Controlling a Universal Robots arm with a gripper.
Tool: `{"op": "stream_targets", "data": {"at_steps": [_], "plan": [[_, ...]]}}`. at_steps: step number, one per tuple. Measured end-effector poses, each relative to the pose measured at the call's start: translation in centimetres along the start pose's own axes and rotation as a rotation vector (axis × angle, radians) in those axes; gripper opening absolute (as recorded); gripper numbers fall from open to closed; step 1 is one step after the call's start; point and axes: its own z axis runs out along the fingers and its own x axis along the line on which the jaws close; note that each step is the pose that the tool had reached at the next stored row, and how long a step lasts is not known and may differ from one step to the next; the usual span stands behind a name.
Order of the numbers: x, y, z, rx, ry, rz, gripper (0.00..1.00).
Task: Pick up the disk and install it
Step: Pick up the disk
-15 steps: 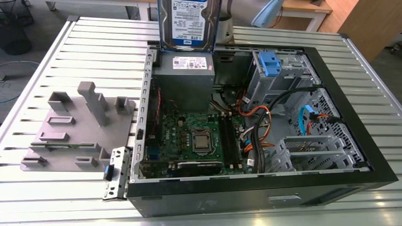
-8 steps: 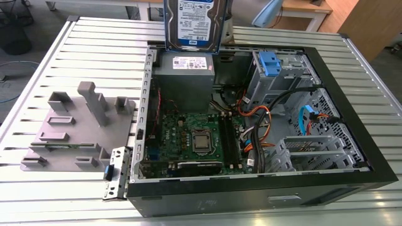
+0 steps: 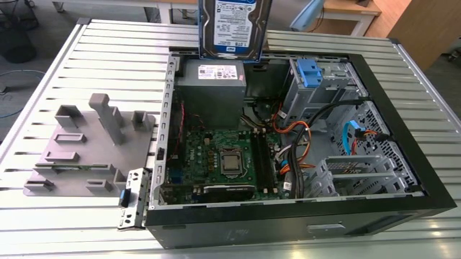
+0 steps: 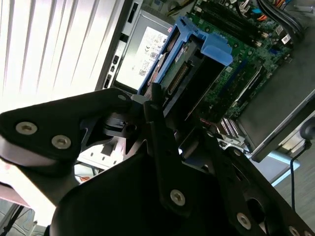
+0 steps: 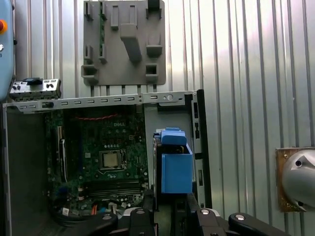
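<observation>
Exterior view: disk aloft and upright, label toward the camera, over the far rim of the open case, above the grey box. Touching nothing below. Case lying on the slatted desk; grey tray close beside it on the exterior view's left.

Second wrist view: pincer clenched on the disk, black fingers gripping one end. Exact contact faces hard to tell. Blue frame around the edges, connector edge bare, board beyond.

First wrist view: disk seen edge-on, blue frame foremost, hanging over the case's side wall, just beside the board. Pincer close behind it.

Handling, judged:
- Stiff metal block, likely heavy for its size.
- Smooth faces, prone to slip.
- Plastic frame springier and weaker than the body.
- Shock-sensitive, so no knocks on the sheet-metal rim.
- Best hold across the metal body, clear of the connector pins.
- Grip at one end leaves a long overhang, so tilt likely if the clamp is loose.
</observation>
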Motion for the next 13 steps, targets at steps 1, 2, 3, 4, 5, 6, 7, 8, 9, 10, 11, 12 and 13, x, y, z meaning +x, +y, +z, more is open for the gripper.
{"op": "stream_targets", "data": {"at_steps": [1,2,3,4,5,6,7,8,9,10,11,12,13], "plan": [[-0.01,-0.22,0.0,0.0,0.0,0.0,0.35],[-0.03,-0.45,-0.01,0.0,-0.0001,0.0,0.35],[-0.04,-0.69,-0.01,0.0,-0.0001,0.0,0.35],[-0.06,-0.99,-0.02,0.0,-0.0001,0.0,0.35],[-0.08,-1.24,-0.03,0.0,-0.0001,0.0,0.35],[-0.1,-1.51,-0.04,0.0,0.0,0.0,0.35],[-0.11,-1.77,-0.04,0.0,-0.0001,0.0,0.35],[-0.13,-2.01,-0.04,0.0,0.0,0.0,0.35],[-0.14,-2.26,-0.05,0.0,-0.0001,0.0,0.35],[-0.16,-2.51,-0.06,0.0,0.0,0.0,0.35],[-0.18,-2.75,-0.06,0.0,0.0,0.0,0.35],[-0.19,-2.98,-0.07,0.0,0.0001,0.0,0.35],[-0.21,-3.2,-0.07,0.0,0.0,0.0,0.35]]}}
